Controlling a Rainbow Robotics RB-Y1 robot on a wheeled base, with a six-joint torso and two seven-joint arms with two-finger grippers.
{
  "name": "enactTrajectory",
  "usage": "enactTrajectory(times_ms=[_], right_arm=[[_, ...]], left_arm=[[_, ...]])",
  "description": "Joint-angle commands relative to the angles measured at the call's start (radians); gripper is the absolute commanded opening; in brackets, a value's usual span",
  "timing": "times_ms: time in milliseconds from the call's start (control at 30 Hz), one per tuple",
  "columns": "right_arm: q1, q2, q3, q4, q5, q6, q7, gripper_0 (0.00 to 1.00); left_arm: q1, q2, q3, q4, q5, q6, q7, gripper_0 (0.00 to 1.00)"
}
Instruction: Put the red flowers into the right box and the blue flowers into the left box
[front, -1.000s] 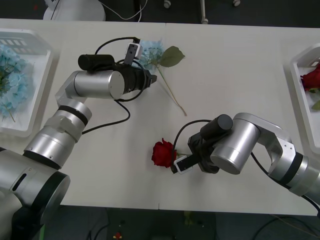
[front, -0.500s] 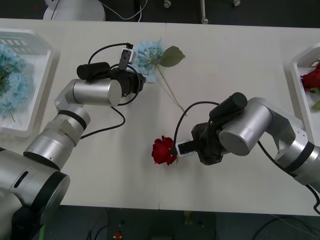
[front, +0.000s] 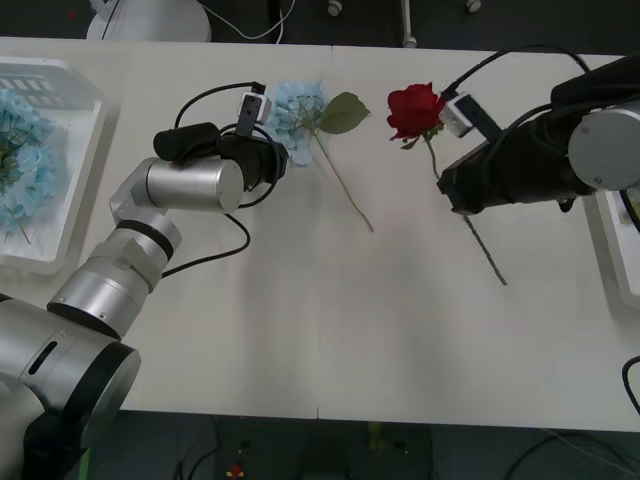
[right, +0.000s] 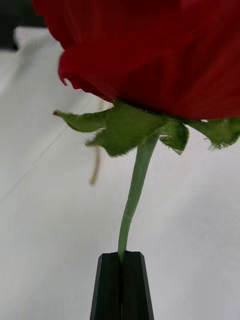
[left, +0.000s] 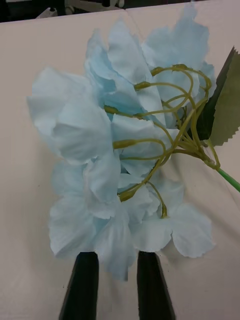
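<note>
We are carrying a red rose (front: 414, 108) in our right gripper (right: 121, 260), whose black fingers are closed tight on the green stem just below the bloom, as the right wrist view is showing; in the front view the rose is hanging above the table (front: 300, 330) at the far right-centre, its stem trailing down toward us, with the right box (front: 600, 190) just beyond at the right edge and not yet reached. Our left gripper (left: 111, 280) is sitting at the blue flower (front: 298, 110) lying on the table at the far centre, its two dark fingers parted around the lowest petals of the head and gripping nothing yet. We are judging the sorting as well under way but unfinished: the left box (front: 85, 175) at the left edge is already holding several blue flower heads (front: 28, 160), while how much the right box is holding we cannot tell. What is remaining, as far as we are seeing, is dropping this rose into the right box and then closing on, lifting and delivering the last blue flower to the left box.
</note>
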Motion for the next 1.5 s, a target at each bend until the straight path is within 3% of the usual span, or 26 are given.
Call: enactTrajectory(times_ms=[33,200,500,667,1033,1233,1267,1300,1333,1400,1500], right_arm=[[0.001,-0.087,-0.110,-0.024,0.084,-0.018,-0.061,0.00],[-0.019,-0.159,-0.158,0.074,0.197,-0.038,-0.063,0.00],[-0.166,-0.227,-0.159,0.475,0.366,-0.125,-0.035,0.00],[-0.225,-0.225,-0.145,0.662,0.478,-0.222,-0.020,0.00],[-0.225,-0.196,-0.136,0.891,0.656,-0.412,-0.049,0.00],[-0.225,-0.185,-0.138,1.009,0.671,-0.492,-0.072,0.00],[-0.225,-0.184,-0.138,1.018,0.673,-0.496,-0.074,0.00],[-0.225,-0.181,-0.138,1.033,0.678,-0.506,-0.080,0.00],[-0.223,-0.176,-0.138,1.039,0.676,-0.510,-0.083,0.00],[-0.223,-0.172,-0.138,1.042,0.678,-0.510,-0.087,0.00],[-0.225,-0.166,-0.138,1.041,0.682,-0.510,-0.089,0.00]], left_arm=[[-0.059,-0.007,-0.005,-0.010,0.009,-0.038,0.004,0.00],[-0.057,-0.007,-0.005,-0.010,0.023,-0.042,0.015,0.00],[0.012,0.023,-0.002,-0.072,0.106,-0.038,0.019,0.00],[0.112,0.065,-0.005,-0.224,0.133,0.070,0.010,0.00],[0.386,0.181,0.000,-0.644,0.165,0.274,0.012,0.00],[0.414,0.185,0.010,-0.684,0.181,0.274,0.015,0.01],[0.412,0.182,0.013,-0.684,0.181,0.274,0.015,0.10],[0.408,0.179,0.024,-0.684,0.181,0.274,0.016,0.53],[0.400,0.174,0.029,-0.682,0.181,0.274,0.019,0.84],[0.380,0.167,0.032,-0.665,0.181,0.274,0.025,1.00],[0.332,0.148,0.038,-0.610,0.185,0.274,0.035,1.00]])
